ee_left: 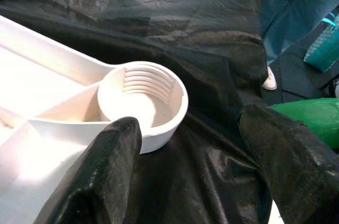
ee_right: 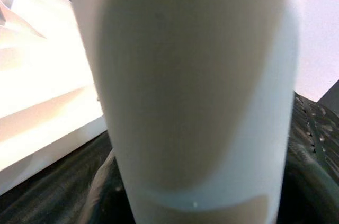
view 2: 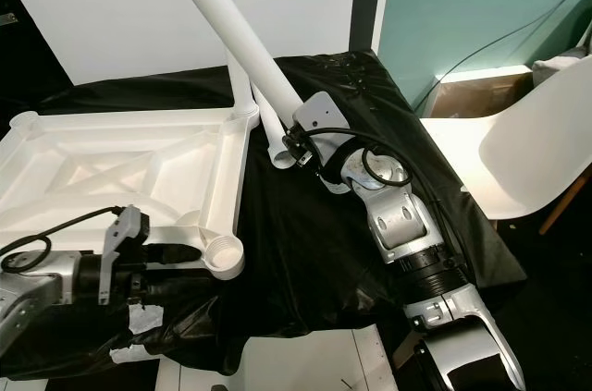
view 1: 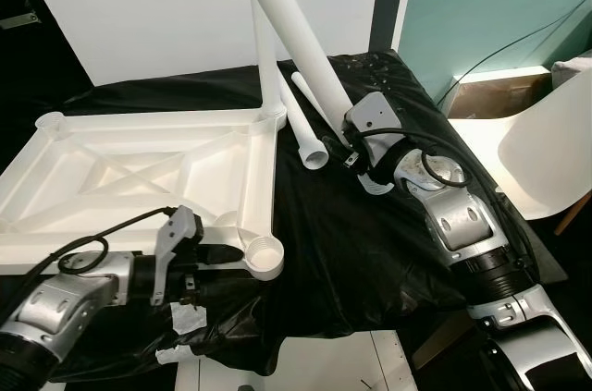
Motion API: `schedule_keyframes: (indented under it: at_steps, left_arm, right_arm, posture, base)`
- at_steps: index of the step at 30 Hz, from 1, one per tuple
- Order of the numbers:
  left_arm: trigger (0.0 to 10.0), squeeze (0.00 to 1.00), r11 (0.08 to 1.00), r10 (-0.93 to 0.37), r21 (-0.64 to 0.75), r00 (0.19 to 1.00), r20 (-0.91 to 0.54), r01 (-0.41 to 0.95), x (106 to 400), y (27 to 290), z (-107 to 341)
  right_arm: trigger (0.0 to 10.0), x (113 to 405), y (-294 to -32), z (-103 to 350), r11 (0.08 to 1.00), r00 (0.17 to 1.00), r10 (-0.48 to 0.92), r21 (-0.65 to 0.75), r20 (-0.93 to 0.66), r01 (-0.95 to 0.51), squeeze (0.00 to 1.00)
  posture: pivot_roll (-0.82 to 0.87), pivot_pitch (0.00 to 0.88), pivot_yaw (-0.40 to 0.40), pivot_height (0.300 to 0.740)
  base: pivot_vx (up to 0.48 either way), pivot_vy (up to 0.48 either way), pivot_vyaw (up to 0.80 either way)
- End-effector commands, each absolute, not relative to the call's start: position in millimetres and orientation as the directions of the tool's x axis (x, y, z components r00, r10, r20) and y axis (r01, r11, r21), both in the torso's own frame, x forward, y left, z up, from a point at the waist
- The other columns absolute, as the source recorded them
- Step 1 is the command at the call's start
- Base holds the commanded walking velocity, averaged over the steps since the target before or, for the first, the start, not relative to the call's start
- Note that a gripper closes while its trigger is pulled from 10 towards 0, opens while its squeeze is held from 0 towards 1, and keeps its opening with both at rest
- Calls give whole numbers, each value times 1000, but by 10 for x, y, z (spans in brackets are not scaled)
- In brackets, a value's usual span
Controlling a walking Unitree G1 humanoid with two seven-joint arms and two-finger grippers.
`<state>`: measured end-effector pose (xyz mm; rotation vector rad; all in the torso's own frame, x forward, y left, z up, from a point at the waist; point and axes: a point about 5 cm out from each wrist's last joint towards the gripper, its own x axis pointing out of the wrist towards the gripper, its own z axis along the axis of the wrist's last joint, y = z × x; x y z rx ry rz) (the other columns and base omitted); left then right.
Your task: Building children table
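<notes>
The white tabletop (view 1: 139,164) lies upside down on a black sheet. One white leg (view 1: 265,49) stands upright in its far right corner socket. My right gripper (view 1: 340,128) is shut on the lower end of a second leg (view 1: 291,17), which tilts up and to the left out of the frame; this leg (ee_right: 196,91) is seen close up in the right wrist view. A third leg (view 1: 306,125) lies loose on the sheet beside it. My left gripper (ee_left: 190,166) is open at the near right corner, one finger (ee_left: 100,176) against the frame just short of the empty threaded socket (ee_left: 142,102).
The black sheet (view 1: 370,243) ends at a near edge with white floor below. A white chair (view 1: 555,151) stands close on the right, with a cardboard box (view 1: 490,95) behind it. A white panel (view 1: 157,3) leans behind the tabletop.
</notes>
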<state>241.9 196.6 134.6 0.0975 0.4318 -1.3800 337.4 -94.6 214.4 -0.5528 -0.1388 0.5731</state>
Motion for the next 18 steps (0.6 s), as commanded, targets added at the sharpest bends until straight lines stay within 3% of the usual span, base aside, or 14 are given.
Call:
schedule_keyframes:
  at_steps: [1,6,18]
  left_arm:
    - [10000,0,145,-926,-196,63,-371,970,2403,2003,1335]
    - [10000,0,223,-940,-147,173,-296,964,2595,2016,1368]
    - [10000,0,216,-815,-120,111,-569,969,2573,2222,1054]
  right_arm:
    - [10000,3352,-934,2162,700,829,560,-531,-7,-477,0]
    - [10000,3340,-903,2158,695,822,569,-531,-6,-485,0]
    - [10000,3328,-856,2164,690,813,583,-530,2,-493,0]
  posture:
    - [-106,0,57,740]
    - [-106,0,53,740]
    - [-106,0,61,740]
  base:
    - [0,0,0]
    - [0,0,0]
    - [0,0,0]
